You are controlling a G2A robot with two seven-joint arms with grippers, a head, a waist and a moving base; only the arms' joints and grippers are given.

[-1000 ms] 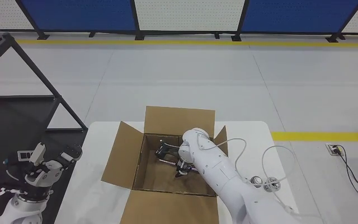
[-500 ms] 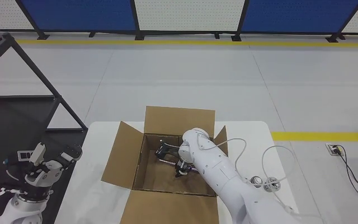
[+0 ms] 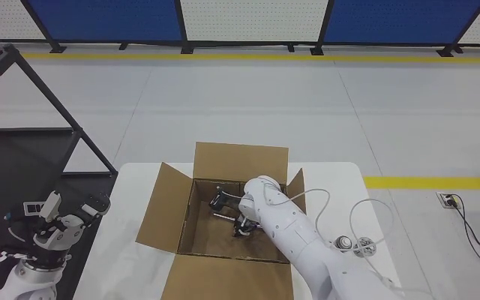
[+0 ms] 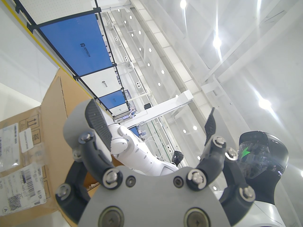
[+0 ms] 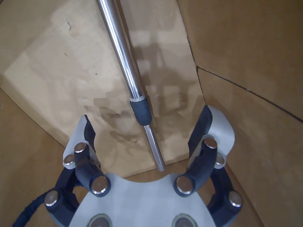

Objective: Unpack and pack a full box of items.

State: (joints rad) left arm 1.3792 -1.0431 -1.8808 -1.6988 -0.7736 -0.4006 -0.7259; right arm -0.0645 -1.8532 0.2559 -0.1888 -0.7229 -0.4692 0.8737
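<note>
Our right gripper (image 5: 146, 114) gapes empty over the steel tube (image 5: 123, 55) in the box (image 3: 240, 159). Our left gripper (image 4: 153, 114), at the box's 9 o'clock, is open and empty too.

Open cardboard box (image 3: 161, 206) holds a black-banded steel tube (image 5: 124, 55) lying flat on its floor.

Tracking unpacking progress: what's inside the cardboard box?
A black-banded metal tube lies on the box floor, the open right pincer above it. The arm hides some floor.

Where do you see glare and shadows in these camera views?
Left wrist view: ceiling lights flare into streaks beyond the left gripper. Right wrist view: the right gripper casts a shadow on the box floor beside the metal tube, which carries a bright highlight.
</note>
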